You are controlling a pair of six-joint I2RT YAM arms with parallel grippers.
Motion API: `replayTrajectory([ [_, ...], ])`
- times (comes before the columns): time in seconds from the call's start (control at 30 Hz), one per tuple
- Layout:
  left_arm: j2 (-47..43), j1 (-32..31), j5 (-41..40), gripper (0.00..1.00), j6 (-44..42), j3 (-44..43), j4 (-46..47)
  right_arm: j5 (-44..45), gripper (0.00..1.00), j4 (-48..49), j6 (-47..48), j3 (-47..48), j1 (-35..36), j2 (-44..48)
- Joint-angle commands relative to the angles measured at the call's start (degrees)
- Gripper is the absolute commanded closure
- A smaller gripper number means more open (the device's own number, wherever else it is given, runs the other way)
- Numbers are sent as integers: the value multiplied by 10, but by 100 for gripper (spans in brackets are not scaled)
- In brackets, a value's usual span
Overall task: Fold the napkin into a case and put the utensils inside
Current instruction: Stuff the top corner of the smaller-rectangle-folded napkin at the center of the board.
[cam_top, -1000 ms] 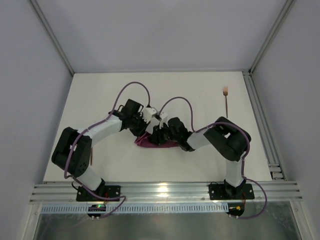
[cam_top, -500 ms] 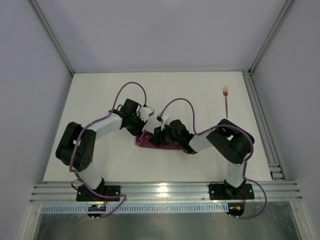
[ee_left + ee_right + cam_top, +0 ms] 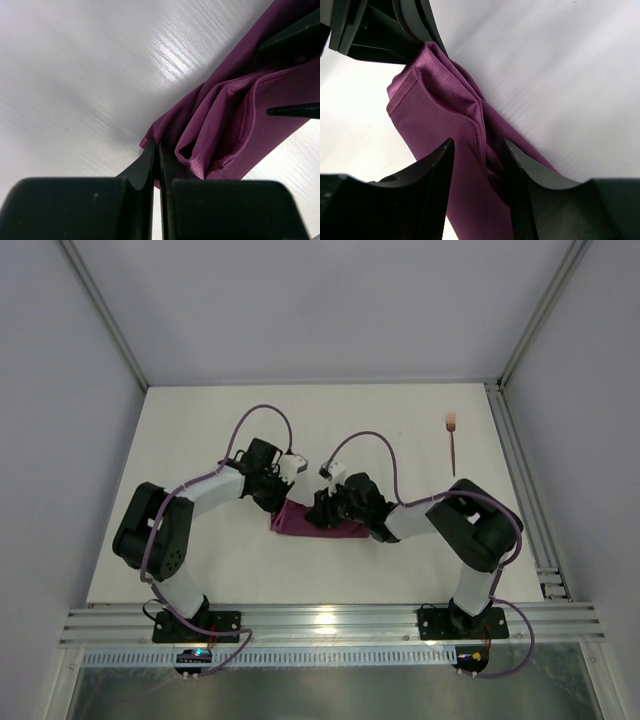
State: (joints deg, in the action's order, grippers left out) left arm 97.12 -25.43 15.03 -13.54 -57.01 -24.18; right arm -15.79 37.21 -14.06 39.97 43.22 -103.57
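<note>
Top view: the napkin (image 3: 298,520) is found on the white table (image 3: 200,440), near its middle and between the two arms. It is gathered into a narrow, layered maroon-purple strip that lies roughly crosswise. The folds are loose and uneven, and a finished pouch is not seen.

Left gripper (image 3: 156,148): the fingers are pressed together with only a hairline gap between them. The corner at the strip's end is pinched at their tips. The same hold is confirmed in the right wrist view, where the cloth is seen running up into the black fingers at the upper left.

Right gripper (image 3: 478,143): it is placed further along the strip, close beside the left gripper. The fingers are parted on both sides of a raised fold, and the cloth is bunched and creased between them. Both dark fingertips (image 3: 292,35) are recorded in the left wrist view, one on either side of that ridge.

One utensil is noted: a copper-coloured fork (image 3: 453,447). It lies on the table toward the far right, well apart from the napkin and both grippers, with its tines pointing away from the arm bases. It is not touched by anything.
</note>
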Motion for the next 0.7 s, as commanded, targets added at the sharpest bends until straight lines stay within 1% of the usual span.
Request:
replayTrajectory([
  [0.0,-9,1,2,100,8,-2,7,-9,52,-30,53,18,-4,39],
  [0.07,-6,2,3,100,8,-3,6,-25,52,-31,72,19,-5,45],
  [0.13,-8,2,4,100,9,-1,6,-46,52,-5,98,10,-5,53],
  [0.23,-14,5,11,100,11,2,6,-77,51,67,128,-25,-2,69],
  [0.3,-18,6,17,100,13,1,5,-86,51,109,137,-30,5,68],
  [0.33,-18,7,18,100,14,1,5,-87,51,130,163,-33,8,63],
  [0.37,-20,8,20,100,14,1,3,-89,51,152,170,-39,12,57],
  [0.4,-22,8,21,100,14,1,3,-91,50,203,175,-39,17,46],
  [0.5,-26,8,26,100,15,1,0,-90,48,260,169,-21,18,-5],
  [0.57,-27,8,28,100,15,3,-2,-91,49,274,166,-3,20,-36],
  [0.67,-28,8,30,100,16,4,0,-93,48,249,168,24,27,-57],
])
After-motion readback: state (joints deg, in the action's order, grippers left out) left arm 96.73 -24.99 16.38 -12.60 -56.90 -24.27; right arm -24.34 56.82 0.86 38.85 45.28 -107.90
